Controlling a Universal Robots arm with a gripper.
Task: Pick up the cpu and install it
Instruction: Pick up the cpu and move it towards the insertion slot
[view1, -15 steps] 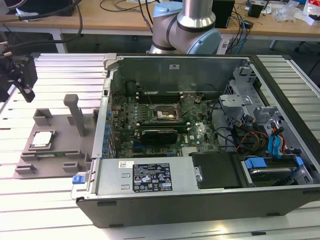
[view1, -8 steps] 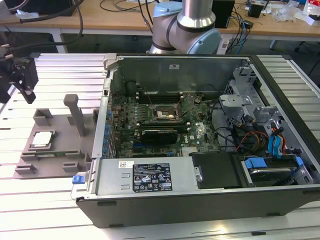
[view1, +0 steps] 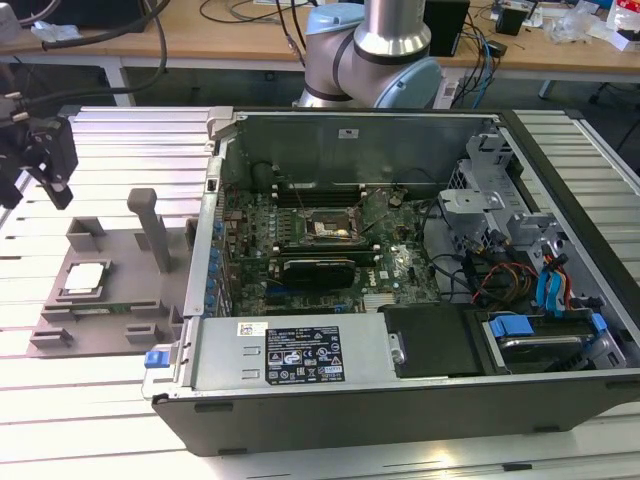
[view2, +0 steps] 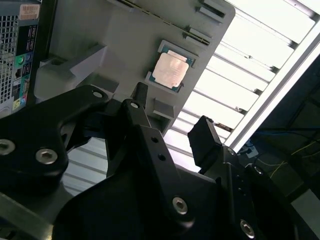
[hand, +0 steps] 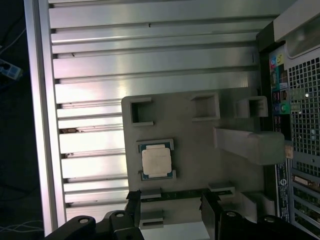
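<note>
Open computer case (view1: 350, 425) is lying nearest the exterior view's camera, on a slatted metal desk (view1: 130, 140). At the exterior view's left of the case, a grey holder plate (view1: 125, 265) is sitting on the desk. Above the plate's edge the black hand (hand: 171, 205) is hovering, its fingers (hand: 134, 207) standing apart and gripping nothing. Ahead of the fingers, the cpu (hand: 156, 161) is resting flat in a square recess of the plate, apart from the hand and untouched.
</note>
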